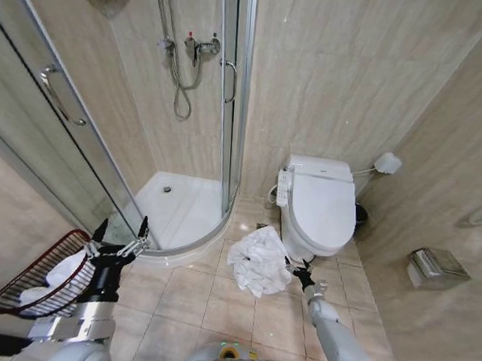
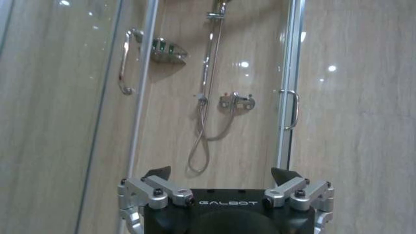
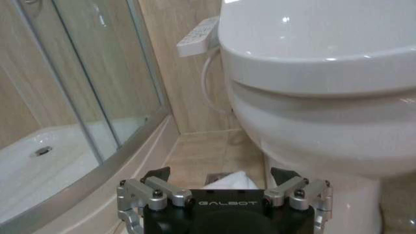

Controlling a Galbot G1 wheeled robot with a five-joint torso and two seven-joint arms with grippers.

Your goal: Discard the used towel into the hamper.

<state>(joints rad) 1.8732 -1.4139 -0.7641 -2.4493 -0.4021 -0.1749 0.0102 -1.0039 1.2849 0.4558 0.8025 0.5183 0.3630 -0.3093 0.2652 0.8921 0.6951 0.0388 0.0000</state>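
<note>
Bathroom scene, tiled floor [image 1: 218,309] with a crumpled towel in the middle between the shower and the toilet.

Shower enclosure [image 1: 183,210] takes the left half: curved white tray, glass panels, its rounded lip running close to the towel's left side. Toilet [image 1: 320,205], lid closed, sits against the back wall on the right, base just beside the towel.

Towel [image 1: 259,261]: white, crumpled heap on the floor, wedged between the tray edge and the toilet base. A corner of it shows between the fingers in the right wrist view.

Hamper [image 1: 46,274]: dark reddish-brown wire basket, horizontal rings, standing upright at the far left edge, white cloth inside, well apart from the towel.

Right gripper [image 1: 299,271]: low at the towel's right edge, next to the toilet base, fingers spread wide, nothing clamped.

Left gripper [image 1: 121,231]: raised beside the hamper, pointing toward the shower glass, fingers wide open, empty.
</note>
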